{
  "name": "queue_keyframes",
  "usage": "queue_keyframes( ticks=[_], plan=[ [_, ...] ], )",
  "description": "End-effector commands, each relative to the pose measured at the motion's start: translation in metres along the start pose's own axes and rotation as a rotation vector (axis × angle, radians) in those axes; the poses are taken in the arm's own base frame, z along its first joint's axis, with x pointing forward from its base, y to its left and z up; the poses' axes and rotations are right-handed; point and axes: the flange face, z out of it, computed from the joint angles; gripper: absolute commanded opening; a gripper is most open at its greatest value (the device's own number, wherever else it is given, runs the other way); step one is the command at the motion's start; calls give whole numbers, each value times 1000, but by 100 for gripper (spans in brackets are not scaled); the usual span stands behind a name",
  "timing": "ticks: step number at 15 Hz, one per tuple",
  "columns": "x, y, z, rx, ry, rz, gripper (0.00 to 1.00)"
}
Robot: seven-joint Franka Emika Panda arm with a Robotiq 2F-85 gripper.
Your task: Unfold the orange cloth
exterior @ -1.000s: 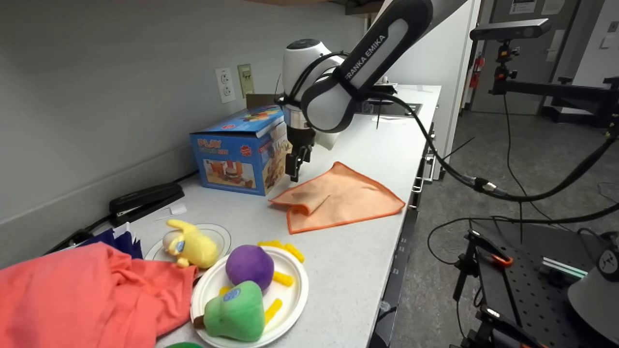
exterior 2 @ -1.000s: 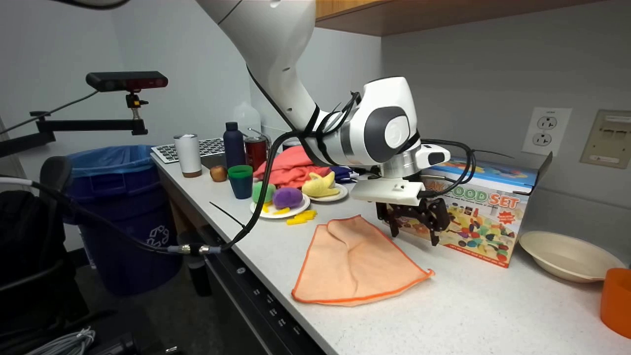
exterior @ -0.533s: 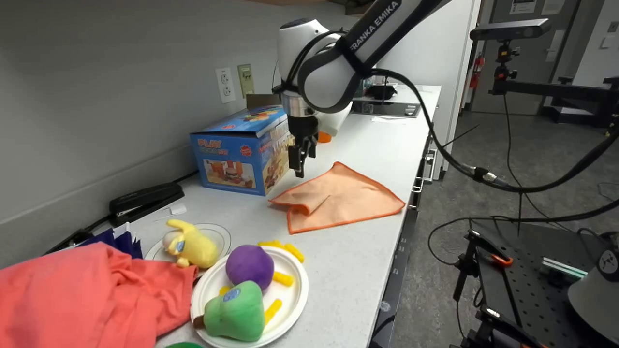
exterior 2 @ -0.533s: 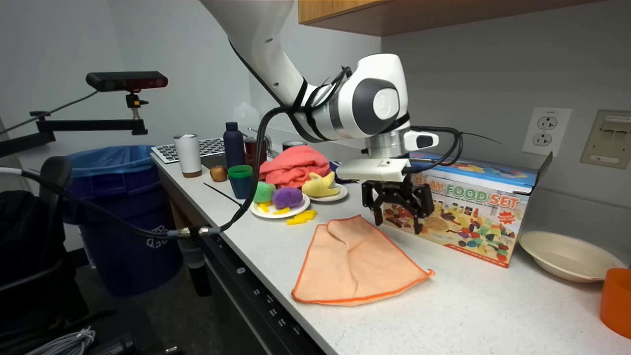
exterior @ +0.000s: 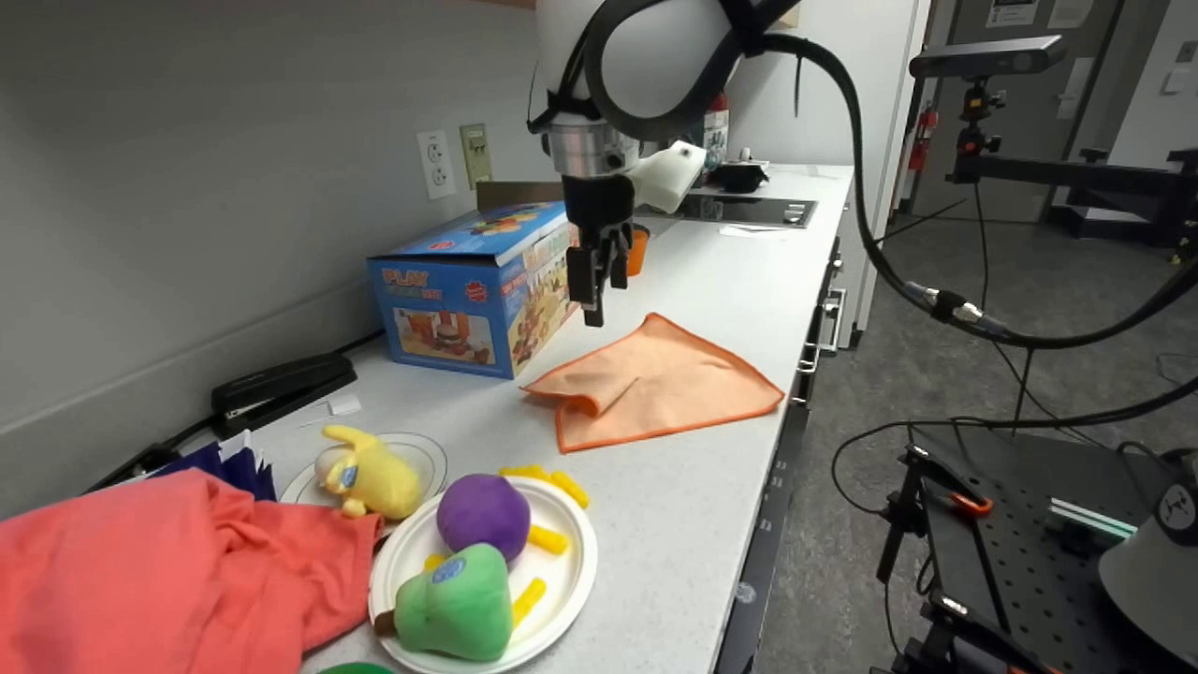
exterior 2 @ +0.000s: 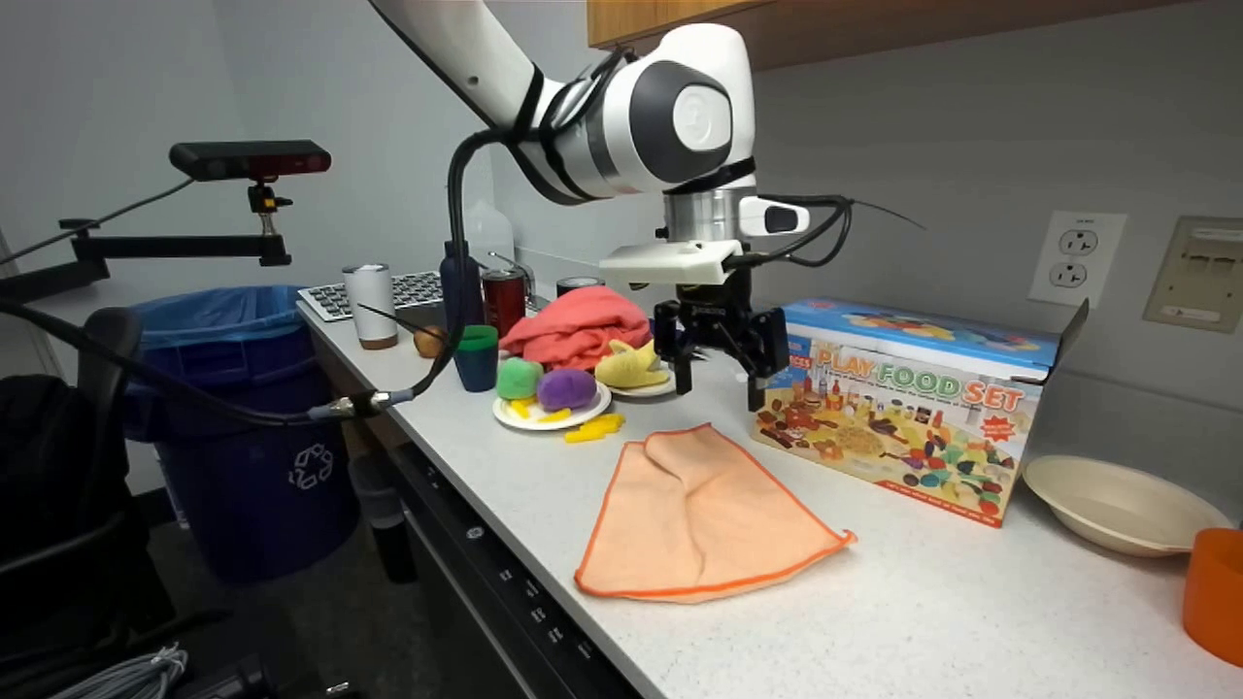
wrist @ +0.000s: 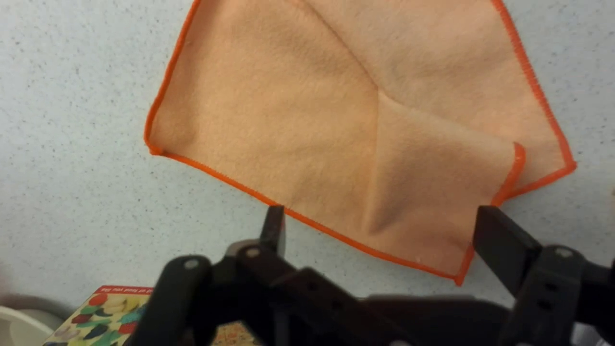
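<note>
In an exterior view, well left of the jaws, the plate (exterior 2: 536, 424) holds a purple plush toy (exterior 2: 567, 389) and a green plush toy (exterior 2: 519, 379), probably parked there to leave working room. Next, lower than the jaws and on the camera's side of them, the orange cloth (exterior 2: 714, 534) lies mostly spread on the counter (exterior 2: 971, 602). A raised fold (wrist: 423, 168) shows in the wrist view largely ahead of the jaws' gap; it looks like the part left to flatten. The gripper (exterior 2: 719, 388) hangs clear of the cloth, jaws wide with nothing between them, a spread that would suit straddling a ridge or edge. Mostly right of the jaws, the toy-food box (exterior 2: 903, 417) stands, perhaps out of the way; farther right are the bowl (exterior 2: 1126, 505) and the orange cup (exterior 2: 1214, 597).
</note>
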Motion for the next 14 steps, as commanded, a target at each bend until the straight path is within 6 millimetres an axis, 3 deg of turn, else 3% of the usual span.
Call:
queue_keyframes(
  ticks=[1,7,8,14],
  plan=[
    [-32,-12,-26,39,-3,-4,100],
    [-76,-22,-46,53,29,-4,100],
    [-54,-18,-35,36,10,-4,100],
    [-70,-20,-40,36,14,-6,100]
  ],
)
